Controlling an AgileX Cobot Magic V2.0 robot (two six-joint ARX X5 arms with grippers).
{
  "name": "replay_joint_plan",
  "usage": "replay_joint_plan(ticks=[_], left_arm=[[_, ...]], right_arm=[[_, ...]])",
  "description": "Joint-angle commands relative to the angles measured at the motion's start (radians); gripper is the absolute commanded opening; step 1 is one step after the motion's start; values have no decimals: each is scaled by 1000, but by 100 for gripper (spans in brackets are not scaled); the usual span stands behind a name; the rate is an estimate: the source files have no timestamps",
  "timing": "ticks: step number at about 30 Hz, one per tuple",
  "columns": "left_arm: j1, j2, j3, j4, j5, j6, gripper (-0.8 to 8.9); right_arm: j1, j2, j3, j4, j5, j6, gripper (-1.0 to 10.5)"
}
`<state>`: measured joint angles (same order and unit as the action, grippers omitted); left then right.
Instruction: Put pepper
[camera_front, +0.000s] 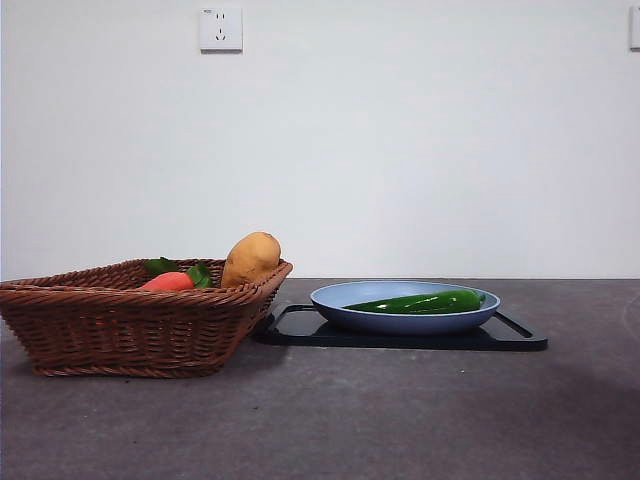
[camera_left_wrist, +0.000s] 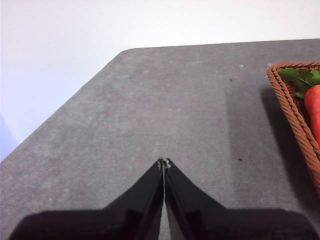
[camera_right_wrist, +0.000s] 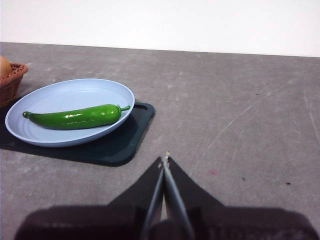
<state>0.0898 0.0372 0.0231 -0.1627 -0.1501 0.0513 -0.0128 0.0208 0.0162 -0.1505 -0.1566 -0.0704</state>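
The long glossy green pepper (camera_front: 425, 302) lies flat in the blue plate (camera_front: 340, 296), which sits on a black tray (camera_front: 515, 335). The right wrist view shows the pepper (camera_right_wrist: 75, 116) in the plate (camera_right_wrist: 75, 90), its stem toward the plate's rim. My right gripper (camera_right_wrist: 164, 159) is shut and empty, over bare table a short way from the tray (camera_right_wrist: 125, 145). My left gripper (camera_left_wrist: 163, 162) is shut and empty, over bare table beside the wicker basket (camera_left_wrist: 295, 115). Neither arm shows in the front view.
The brown wicker basket (camera_front: 120, 325) stands left of the tray, holding a red-orange vegetable with green leaves (camera_front: 170, 281) and a tan potato-like lump (camera_front: 251, 258). The table's corner and edge (camera_left_wrist: 75, 100) show in the left wrist view.
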Motion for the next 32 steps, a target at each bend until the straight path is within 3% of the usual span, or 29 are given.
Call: replay_joint_plan(ticks=[1,32], left_arm=[[3,-3,-3,12,-3,-6,8],[3,-3,-3,12,-2,-6,8]], right_arm=[[2,-12,-8,-17,2,11,11],[1,-21,-8,-14,3,36,11]])
